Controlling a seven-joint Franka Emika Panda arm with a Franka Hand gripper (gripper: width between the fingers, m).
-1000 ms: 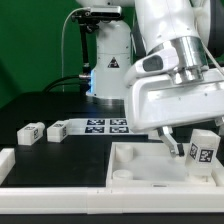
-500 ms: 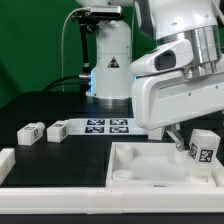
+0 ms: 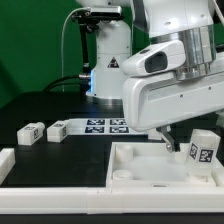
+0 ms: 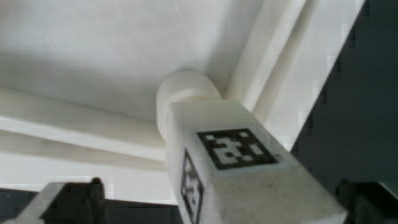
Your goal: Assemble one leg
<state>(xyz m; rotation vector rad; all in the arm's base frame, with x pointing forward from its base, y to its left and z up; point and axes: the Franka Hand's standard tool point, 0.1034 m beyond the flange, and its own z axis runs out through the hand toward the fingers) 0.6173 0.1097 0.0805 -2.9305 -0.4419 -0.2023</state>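
Upright at the large square white panel's [image 3: 130,168] corner, toward the exterior view's right: small chunky white plastic leg [image 3: 201,150] bearing a black-and-white tag. Astride it, hand [image 4: 217,203] spread apart, gripping nothing.

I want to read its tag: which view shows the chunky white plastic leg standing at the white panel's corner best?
The wrist view: the chunky white plastic leg is large and close, its tag clear and facing the camera. The exterior view shows that leg small at its right edge, the tag tiny.

Black table [image 3: 50,110]: 3 legs [image 3: 30,132], marker board [image 3: 105,125], panel [image 3: 140,172] (white).
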